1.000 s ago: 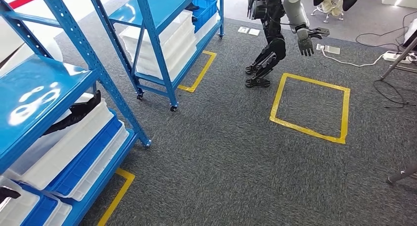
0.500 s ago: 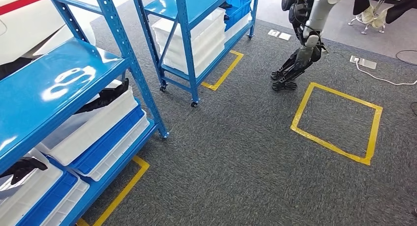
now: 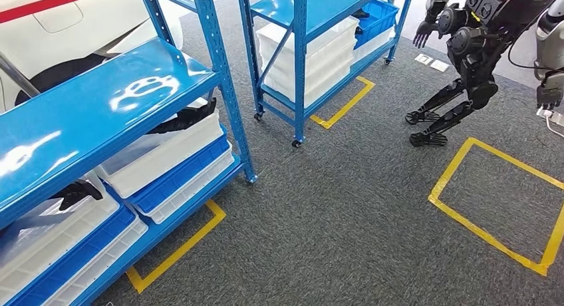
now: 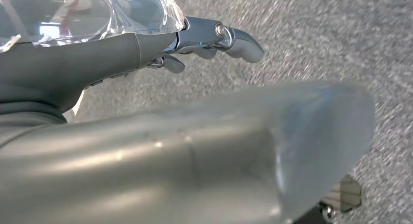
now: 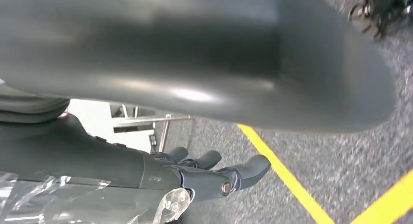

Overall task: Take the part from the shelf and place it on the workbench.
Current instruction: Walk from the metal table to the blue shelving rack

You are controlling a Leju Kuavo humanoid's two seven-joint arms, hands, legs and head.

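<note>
Left hand: the left hand (image 4: 156, 41) was seen with its fingers (image 4: 238, 39) stretched out straight and apart from the thumb (image 4: 219, 146); nothing was held.
Right hand: the right hand (image 5: 146, 173) was likewise seen with its fingers (image 5: 246, 169) spread out and holding nothing.
Hard to make out: each thumb was blurred and hid much of what lay past it. Clear film (image 4: 87, 14) was wrapped over the back of the left hand, and its wrist end was cut off.
Surface: grey carpet (image 4: 316, 34) was seen just beyond the left fingertips. Two yellow tape lines (image 5: 282, 170) were seen on it past the right fingertips.
Part: two black parts (image 3: 179, 120) were counted in white trays (image 3: 166, 153) on the near shelf (image 3: 100, 113), well apart from both hands. One was half hidden by the shelf board.
Shelves: two blue shelves were counted, the far shelf (image 3: 299, 60) standing beyond the near one. Their stacked trays could not be counted surely.
Tape: three yellow outlines were counted, the largest being a floor square (image 3: 492, 206).
Farthest: one other robot (image 3: 475, 53) was seen, cut off above.
</note>
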